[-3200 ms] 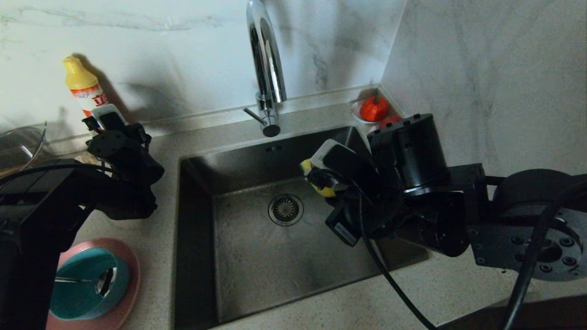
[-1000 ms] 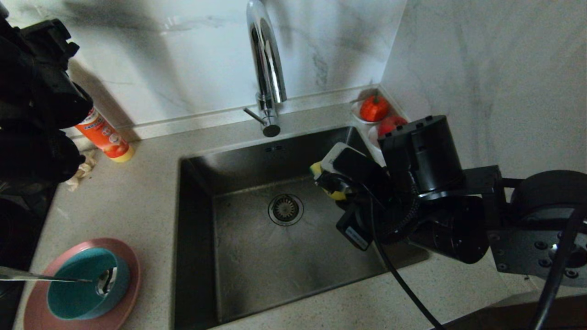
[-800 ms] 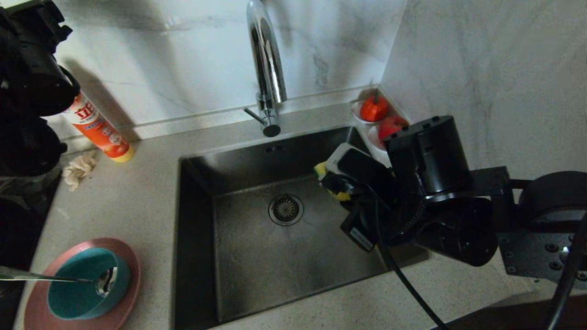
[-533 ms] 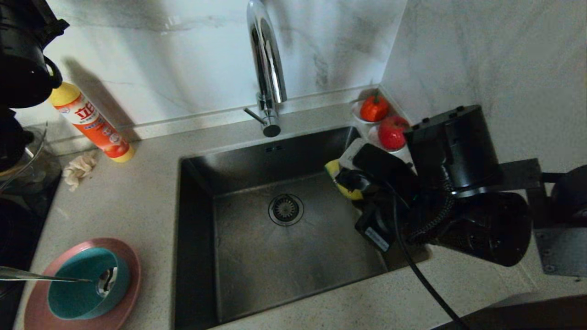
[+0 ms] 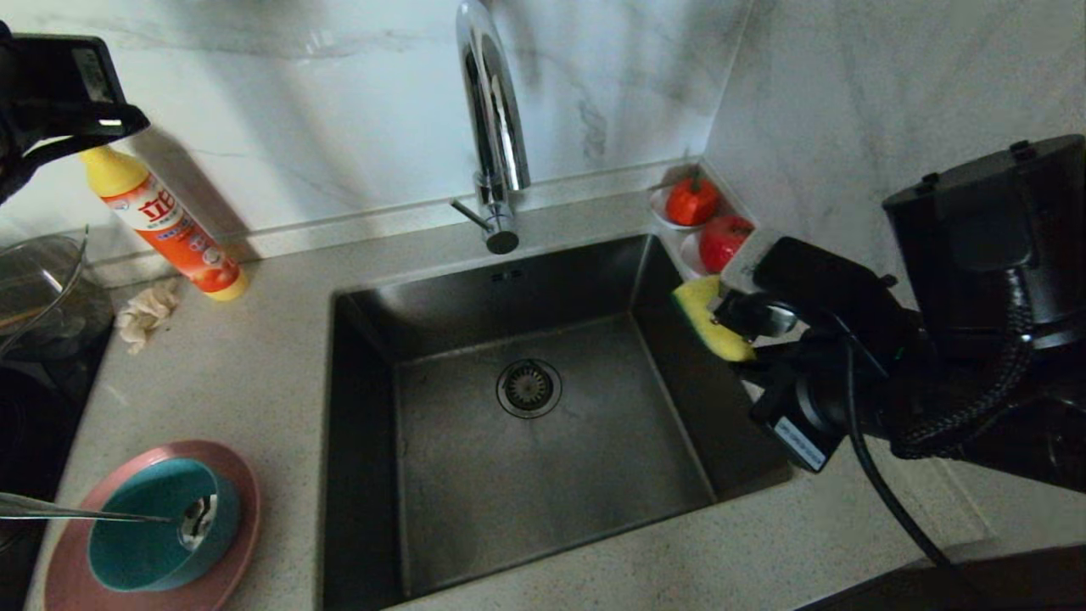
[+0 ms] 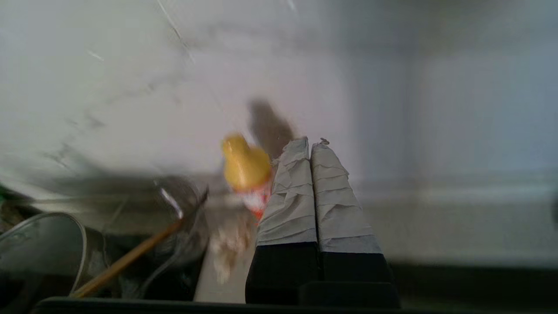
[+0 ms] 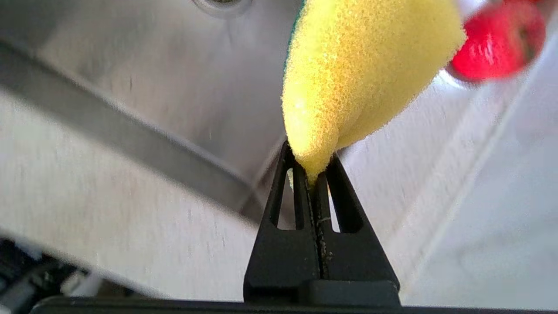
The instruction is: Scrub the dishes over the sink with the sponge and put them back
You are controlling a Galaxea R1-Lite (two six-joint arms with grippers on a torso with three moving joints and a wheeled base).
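spoon [image 5: 51,510] handle cut off at frame edge

A pale speckled stone countertop [image 5: 254,373] carries everything, with the steel sink [image 5: 441,441] let into its middle. Well below the raised left gripper [image 6: 310,146], at the near corner, the pink plate [image 5: 229,560] lies flat on the counter. Closer under that gripper, by the back wall, an orange detergent bottle [image 5: 170,225] with a yellow cap stands leaning, a crumpled beige rag [image 5: 146,312] just beside its foot. A clear glass pot [image 5: 38,288] sits at the edge, possibly on a darker surface. Just behind the right gripper [image 7: 310,174], in the far corner, two small saucers [image 5: 679,222] of red fruit rest on the counter.
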